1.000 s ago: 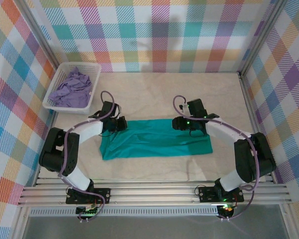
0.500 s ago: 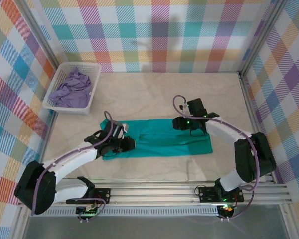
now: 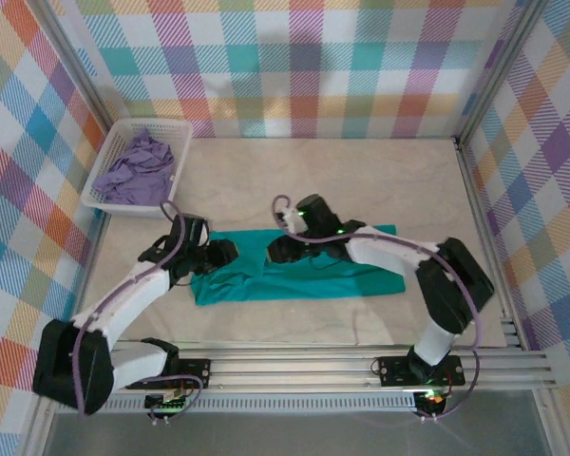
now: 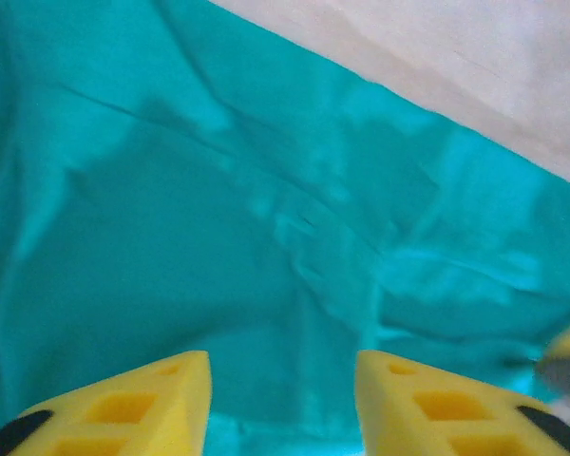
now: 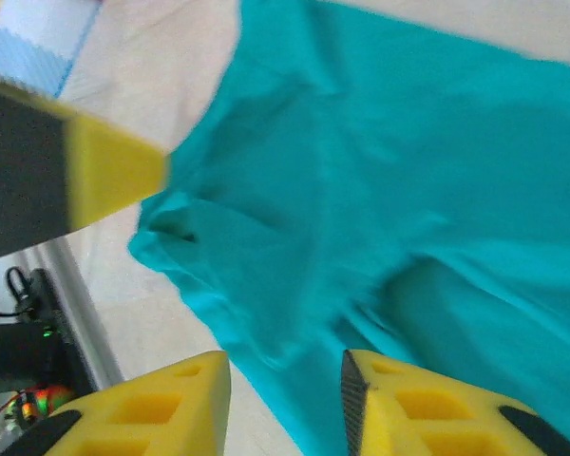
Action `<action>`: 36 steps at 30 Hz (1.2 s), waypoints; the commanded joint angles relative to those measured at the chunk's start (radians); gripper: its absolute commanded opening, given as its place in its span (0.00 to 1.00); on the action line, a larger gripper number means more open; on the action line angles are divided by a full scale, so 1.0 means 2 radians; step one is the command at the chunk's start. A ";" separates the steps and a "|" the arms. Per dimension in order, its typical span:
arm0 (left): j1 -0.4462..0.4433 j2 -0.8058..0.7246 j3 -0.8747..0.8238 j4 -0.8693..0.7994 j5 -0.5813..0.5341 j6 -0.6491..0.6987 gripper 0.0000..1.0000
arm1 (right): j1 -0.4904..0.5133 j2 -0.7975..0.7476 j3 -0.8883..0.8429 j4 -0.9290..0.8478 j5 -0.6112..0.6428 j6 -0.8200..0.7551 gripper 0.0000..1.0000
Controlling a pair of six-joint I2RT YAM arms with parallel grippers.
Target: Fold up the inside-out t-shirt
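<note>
- Your inside-out t-shirt point(image 3: 294, 282) lies mid-tabletop point(image 3: 361, 190), a teal band running 9 to 3 o'clock.
- Your left claw point(image 4: 283, 366) hangs spread over its 9 o'clock end, nothing pinched.
- Your right claw point(image 5: 285, 361), fingers apart, hovers near the shirt's middle.

Table point(image 3: 389, 180) lies open beyond the teal t-shirt point(image 3: 361, 280). Basket point(image 3: 131, 203) occupies the far-left corner; left gripper point(image 3: 230, 255) and right gripper point(image 3: 271, 252) nearly meet mid-shirt.
</note>
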 commanded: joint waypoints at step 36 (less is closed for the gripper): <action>0.054 0.076 0.011 -0.017 -0.124 0.097 1.00 | 0.028 0.010 0.002 -0.056 0.036 -0.033 0.39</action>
